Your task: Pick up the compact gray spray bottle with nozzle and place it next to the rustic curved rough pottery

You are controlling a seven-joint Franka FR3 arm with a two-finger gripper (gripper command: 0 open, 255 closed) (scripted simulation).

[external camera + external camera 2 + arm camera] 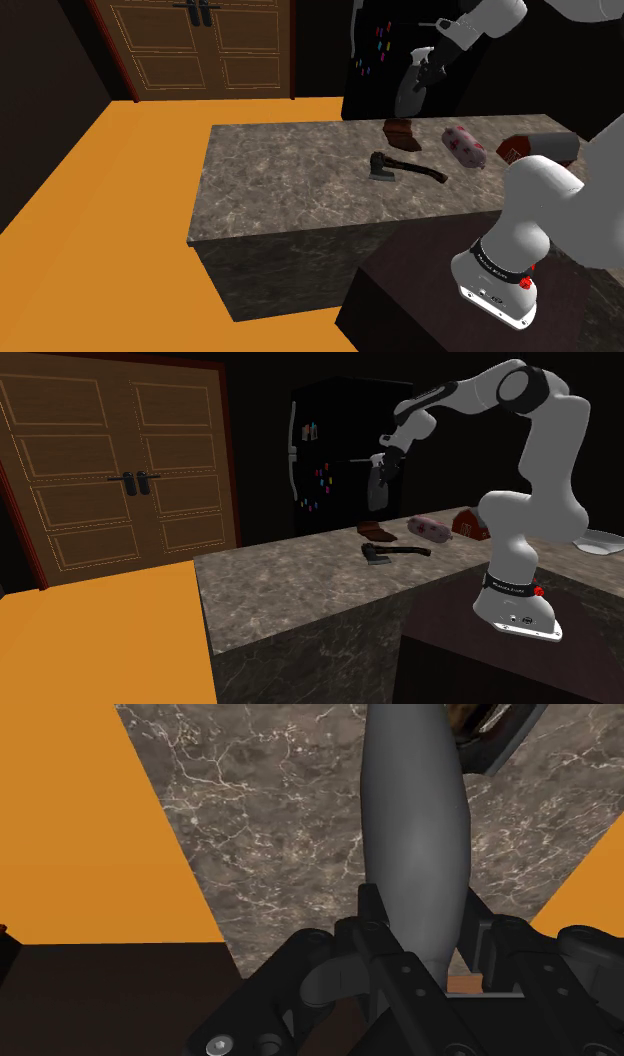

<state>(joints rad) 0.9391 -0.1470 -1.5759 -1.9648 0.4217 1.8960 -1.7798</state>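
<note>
Gripper (424,916) w/ gray spray bottle (414,834), up over brown pottery (402,134)

This looks like the kitchen of a home. A tall black fridge (340,442) dotted with coloured magnets (321,477) stands behind a long table (290,180) with a veined, stone-patterned top, built like a kitchen island. Panelled wooden double doors (110,462) with dark handles (135,480) and an orange floor (110,170) give it a domestic look.
</note>
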